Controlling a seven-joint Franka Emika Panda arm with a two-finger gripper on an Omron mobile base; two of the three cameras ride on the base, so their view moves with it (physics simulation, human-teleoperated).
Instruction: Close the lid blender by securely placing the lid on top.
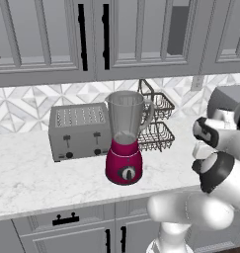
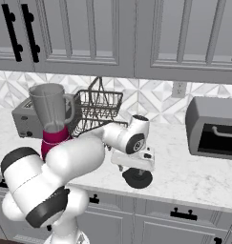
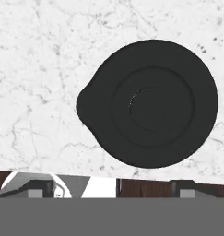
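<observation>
Lid: the lid (image 3: 150, 103) lies flat on the marble counter (image 2: 194, 176), close to the front edge, well right of the blender; in the right base view it is the dark disc (image 2: 137, 178) under the hand. From the hand view a small spout-like bulge juts from one side of its rim, and bare marble rings it all round.
Gripper: the gripper (image 2: 136, 167) hangs just above the lid, pointing down. Its fingers are apart, and they do not touch the lid.
Blender: the blender (image 1: 124, 138) stands upright mid-counter, its jar rim open at the top, handle toward the rack.
Neighbours: the toaster (image 1: 79, 131) sits just beside the blender on its left; the wire rack (image 1: 156, 121) stands just behind and right of it, against the wall.
Room: open counter lies between blender and lid; space above the jar rim reaches up to the cabinets (image 1: 116, 39).
Far right: an oven (image 2: 215, 128) sits well apart from the lid.
</observation>
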